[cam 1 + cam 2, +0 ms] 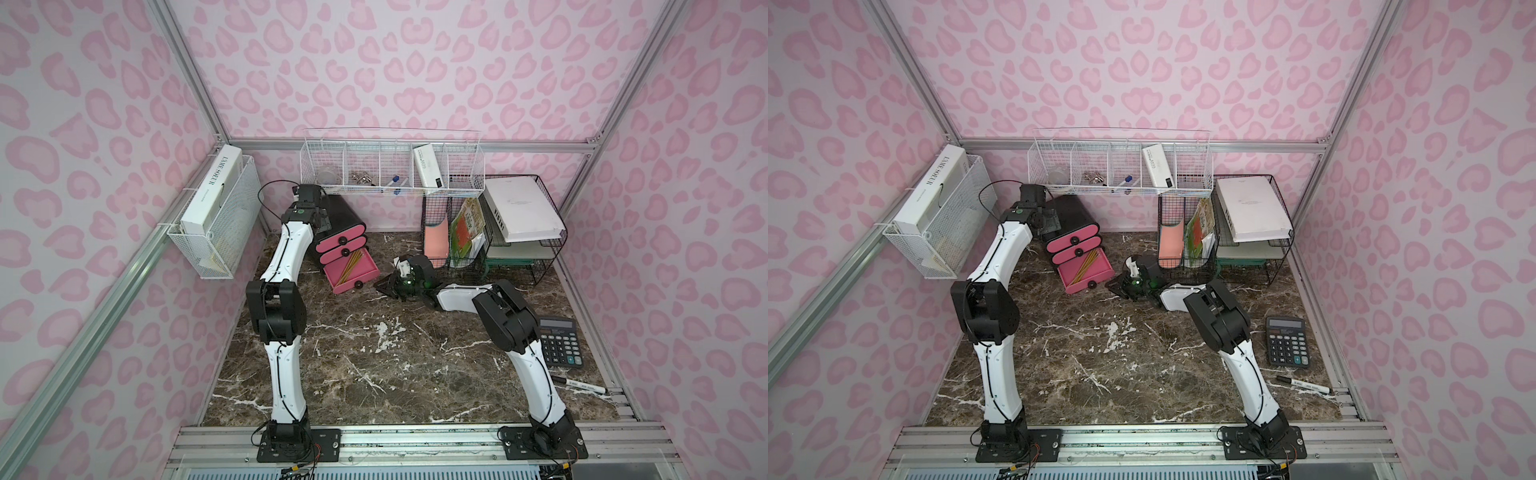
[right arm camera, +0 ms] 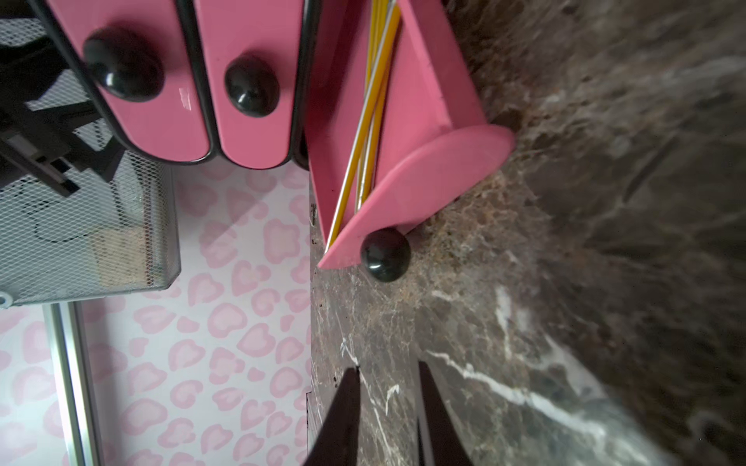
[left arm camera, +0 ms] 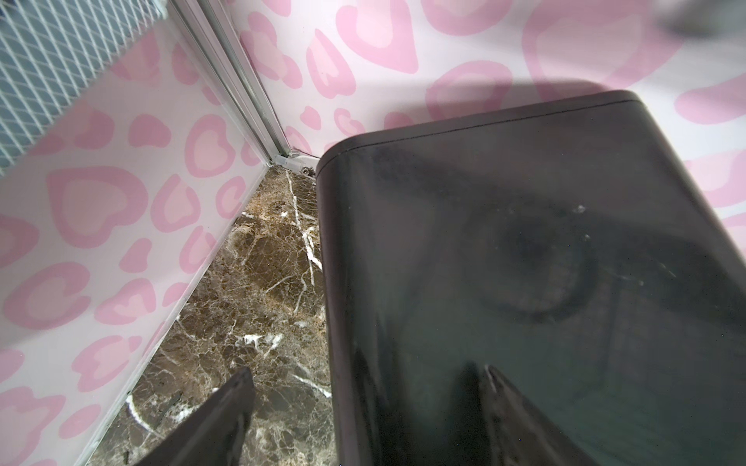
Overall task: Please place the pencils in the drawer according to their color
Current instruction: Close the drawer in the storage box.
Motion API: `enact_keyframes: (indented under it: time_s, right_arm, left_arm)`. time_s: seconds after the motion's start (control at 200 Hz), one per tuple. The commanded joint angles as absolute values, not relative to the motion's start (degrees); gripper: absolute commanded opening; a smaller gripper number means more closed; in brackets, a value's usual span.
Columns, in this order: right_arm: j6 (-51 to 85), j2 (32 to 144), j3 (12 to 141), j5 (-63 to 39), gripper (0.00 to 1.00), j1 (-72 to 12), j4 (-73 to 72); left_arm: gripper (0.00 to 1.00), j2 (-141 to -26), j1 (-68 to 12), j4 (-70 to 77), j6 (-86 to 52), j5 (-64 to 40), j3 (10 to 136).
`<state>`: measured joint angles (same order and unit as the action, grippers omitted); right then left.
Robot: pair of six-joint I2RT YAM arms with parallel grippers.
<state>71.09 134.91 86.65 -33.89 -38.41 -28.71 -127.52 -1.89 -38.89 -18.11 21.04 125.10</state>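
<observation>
The drawer is a black cabinet with three pink fronts at the back left. Its bottom tray is pulled out onto the table and holds several yellow pencils. The two upper fronts are shut. My left gripper is open, with one finger over the cabinet's black top and the other beside its side wall. My right gripper lies low on the table just right of the tray's black knob, its jaws a narrow gap apart and empty.
A black wire file rack and a stacked paper tray stand behind the right arm. A calculator and a white marker lie at the right edge. White wire baskets hang on the back wall and the left wall.
</observation>
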Motion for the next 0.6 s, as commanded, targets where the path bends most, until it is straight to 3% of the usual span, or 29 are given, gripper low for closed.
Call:
enact_keyframes:
  time_s: [0.0, 0.16, 0.595]
  right_arm:
    - [72.6, 137.2, 89.0, -33.3, 0.17, -38.7, -29.8]
    - [73.3, 139.7, 92.7, -33.7, 0.21, -39.4, -28.8]
    - [76.7, 151.5, 109.6, -32.0, 0.15, -40.1, -22.8]
  left_arm:
    - [0.87, -129.1, -1.9, -51.0, -14.5, 19.5, 123.8]
    - [0.86, -128.9, -1.9, -51.1, -14.7, 18.7, 122.9]
    - [0.85, -129.2, -2.2, -53.2, -16.2, 16.4, 121.5]
